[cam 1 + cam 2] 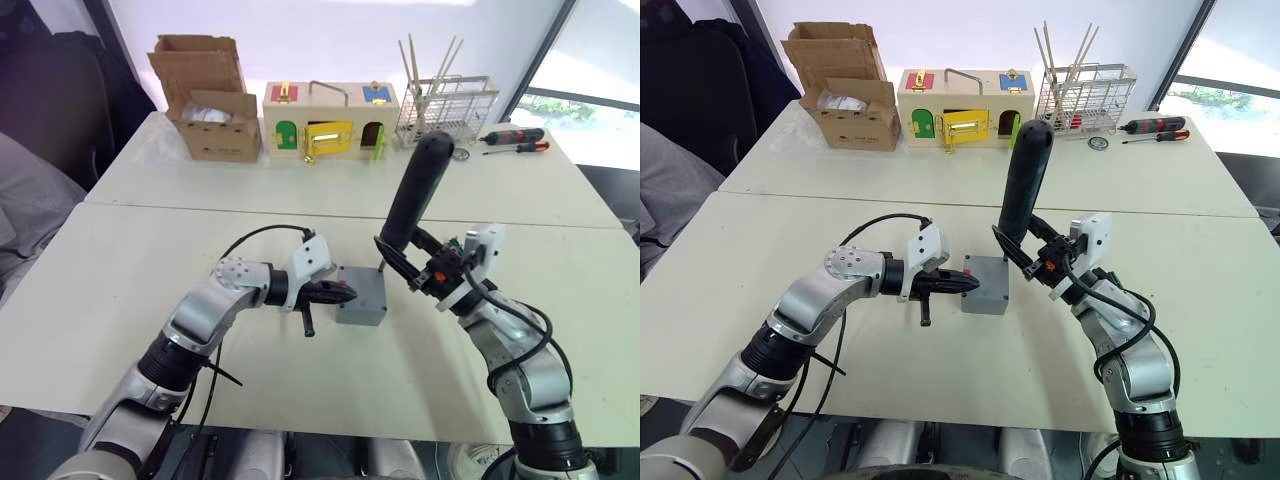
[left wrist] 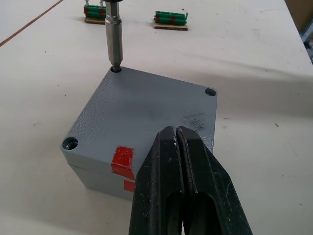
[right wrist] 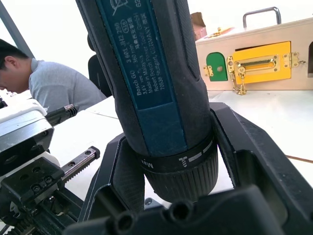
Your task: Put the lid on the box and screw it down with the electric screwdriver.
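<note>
The box (image 1: 361, 298) stands mid-tabletop (image 1: 150, 260), lid (image 2: 146, 105) on. The closed, empty left hand (image 2: 177, 147) presses the lid's edge. The right hand (image 1: 403, 262) grips the "Bosch GO" electric screwdriver (image 1: 415, 190).

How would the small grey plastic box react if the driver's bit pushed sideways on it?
The small grey plastic box probably slides: it sits loose on the smooth white table. Its squat, flat-based shape makes tipping unlikely. The shut left gripper at its side may brace it.

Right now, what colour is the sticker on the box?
Red, on the grey box; clearest in the left wrist view.
</note>
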You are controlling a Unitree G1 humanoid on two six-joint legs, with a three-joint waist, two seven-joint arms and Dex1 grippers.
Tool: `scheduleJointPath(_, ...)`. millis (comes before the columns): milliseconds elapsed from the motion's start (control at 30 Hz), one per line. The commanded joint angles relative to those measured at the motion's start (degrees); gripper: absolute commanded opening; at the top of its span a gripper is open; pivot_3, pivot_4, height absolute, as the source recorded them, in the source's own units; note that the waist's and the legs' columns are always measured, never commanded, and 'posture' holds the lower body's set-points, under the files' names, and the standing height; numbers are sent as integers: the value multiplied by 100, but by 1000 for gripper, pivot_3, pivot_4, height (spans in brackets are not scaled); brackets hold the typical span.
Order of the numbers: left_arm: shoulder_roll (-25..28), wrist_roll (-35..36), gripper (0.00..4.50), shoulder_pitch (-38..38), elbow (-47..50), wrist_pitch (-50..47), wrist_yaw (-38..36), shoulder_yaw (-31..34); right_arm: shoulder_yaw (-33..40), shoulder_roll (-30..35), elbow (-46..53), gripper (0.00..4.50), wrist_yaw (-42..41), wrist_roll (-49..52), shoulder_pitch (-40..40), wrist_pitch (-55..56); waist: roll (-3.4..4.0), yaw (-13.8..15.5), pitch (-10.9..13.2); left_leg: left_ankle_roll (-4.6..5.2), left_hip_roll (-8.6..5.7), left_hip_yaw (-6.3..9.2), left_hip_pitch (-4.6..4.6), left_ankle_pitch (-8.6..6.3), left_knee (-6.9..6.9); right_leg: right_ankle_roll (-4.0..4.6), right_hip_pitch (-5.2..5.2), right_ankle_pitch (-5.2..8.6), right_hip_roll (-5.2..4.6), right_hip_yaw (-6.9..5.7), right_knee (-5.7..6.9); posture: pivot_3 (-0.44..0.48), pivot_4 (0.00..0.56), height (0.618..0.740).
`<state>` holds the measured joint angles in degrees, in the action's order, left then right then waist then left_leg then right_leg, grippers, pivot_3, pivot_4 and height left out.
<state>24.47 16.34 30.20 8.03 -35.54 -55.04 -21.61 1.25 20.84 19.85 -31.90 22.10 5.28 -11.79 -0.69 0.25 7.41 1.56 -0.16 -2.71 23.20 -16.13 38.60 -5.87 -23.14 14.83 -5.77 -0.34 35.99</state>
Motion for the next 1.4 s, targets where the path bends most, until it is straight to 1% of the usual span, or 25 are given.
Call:
scheduleJointPath(33,46,-96,0,-58,16,-39,-12,-115,-400,-41,-651,1827,-66,-253,-346,-245,-8,-2,-9,0,-2,-1,-3,0,-7,1,1,1,-2,0,-2,0,150,731)
scheduleJointPath(100,48,-104,0,-60,22,-36,-12,-116,-409,-46,-711,1827,-58,-290,-359,-229,-14,-2,-13,-6,-7,-2,-27,4,-36,4,14,2,-7,0,-16,0,150,731)
scheduleJointPath(200,45,-127,0,-69,18,-31,-13,-121,-421,-52,-769,1827,-39,-307,-326,-229,-10,-13,-15,-7,-6,-1,-87,3,-71,7,69,3,-6,-2,-59,0,150,731)
scheduleJointPath(400,33,-177,0,-70,-7,-7,-19,-132,-403,-144,-862,1827,62,-255,-222,-347,-17,-96,-20,-11,-6,-1,-87,-1,-73,9,69,2,-11,-2,-77,0,150,731)
scheduleJointPath(500,31,-207,0,-88,-19,15,-11,-152,-375,-214,-886,1827,91,-210,-177,-359,-16,-98,-21,-16,-6,-1,-87,-3,-77,9,68,2,-11,-1,-78,0,150,731)
scheduleJointPath(1100,2,-220,0,-121,2,14,8,-175,-378,-155,-794,1827,52,-235,-146,-338,-15,-99,-20,-26,-6,-1,-88,-9,-105,10,59,3,-13,-1,-94,0,150,731)
scheduleJointPath(1300,-11,-246,0,-142,-39,52,-16,-222,-242,-103,-530,1827,91,-117,95,-451,-9,-98,-17,-27,-7,-2,-87,-8,-121,11,50,3,-14,-1,-99,0,150,731)
scheduleJointPath(1367,9,-274,0,-168,-64,107,-34,-247,-71,-20,-105,1827,219,42,334,-693,-2,-97,-12,-28,-7,-2,-85,-6,-128,12,47,3,-14,0,-101,0,150,731)
scheduleJointPath(1400,17,-276,0,-189,-62,126,-38,-250,95,-3,227,1827,365,277,533,-949,7,-98,-3,-24,-7,-3,-82,-3,-129,12,45,3,-14,-1,-101,0,150,731)
